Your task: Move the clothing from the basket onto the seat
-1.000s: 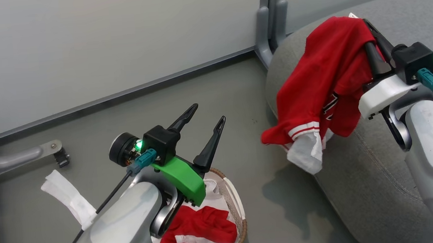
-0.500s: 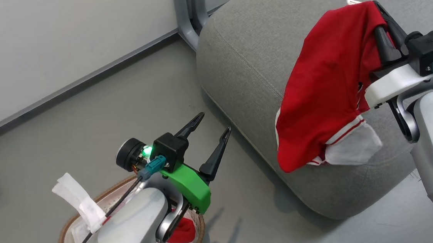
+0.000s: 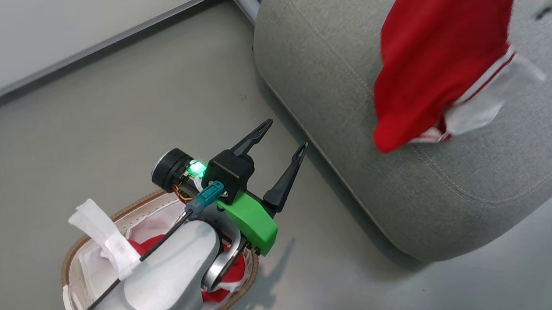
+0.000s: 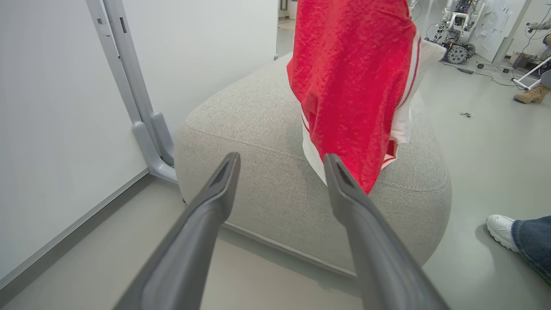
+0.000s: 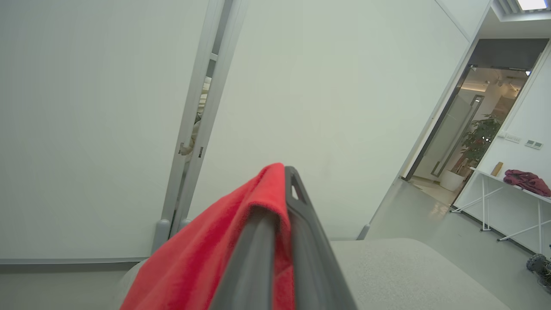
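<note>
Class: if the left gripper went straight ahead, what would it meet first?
Probably the seat, on its rounded side; the red garment hangs close beside that line, depth unclear.

The garment [image 4: 353,86] was soft red cloth with a faint crinkled sheen, and its white trim was matt. The seat [image 3: 350,95] was covered in coarse grey woven fabric, matt, with a stitched seam. The basket [image 3: 65,265] had a brown woven rim and a thin white cloth liner [image 3: 95,265]. The left gripper [image 3: 285,134] had smooth, matt, dark plastic fingers, with a glossy green plastic bracket [image 3: 254,223] behind them. The forearm [image 3: 163,287] was a smooth silvery shell with a soft gloss. The floor [image 3: 81,116] was smooth, grey and faintly reflective.
</note>
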